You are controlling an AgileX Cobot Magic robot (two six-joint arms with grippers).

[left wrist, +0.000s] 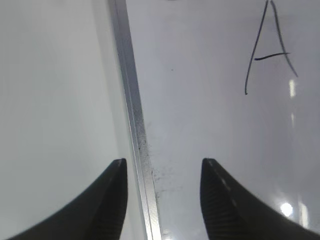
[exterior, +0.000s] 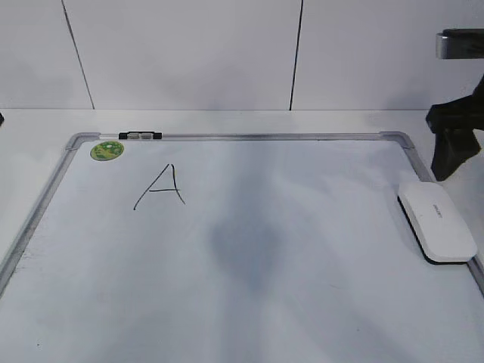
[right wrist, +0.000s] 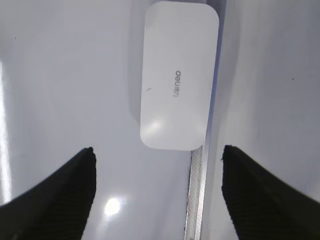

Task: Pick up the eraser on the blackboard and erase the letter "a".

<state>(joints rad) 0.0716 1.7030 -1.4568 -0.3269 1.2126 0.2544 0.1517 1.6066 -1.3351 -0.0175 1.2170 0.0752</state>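
The eraser (exterior: 437, 221), a flat white block with grey lettering, lies on the blackboard (exterior: 265, 137) against its right frame rail. In the right wrist view the eraser (right wrist: 177, 75) is ahead of my open, empty right gripper (right wrist: 157, 165), which hangs above the board and right rail (right wrist: 197, 190). The right gripper (exterior: 454, 147) shows at the right edge of the exterior view. My left gripper (left wrist: 162, 172) is open and empty, straddling the board's left rail (left wrist: 132, 100). No lowercase "a" shows in any view.
An angular capital "A" (exterior: 161, 187) is written at the upper left; it also shows in the left wrist view (left wrist: 270, 50). A green sticker (exterior: 107, 150) and a small black clip (exterior: 140, 135) sit at the top-left corner. A grey patch (exterior: 246, 246) darkens the board's middle.
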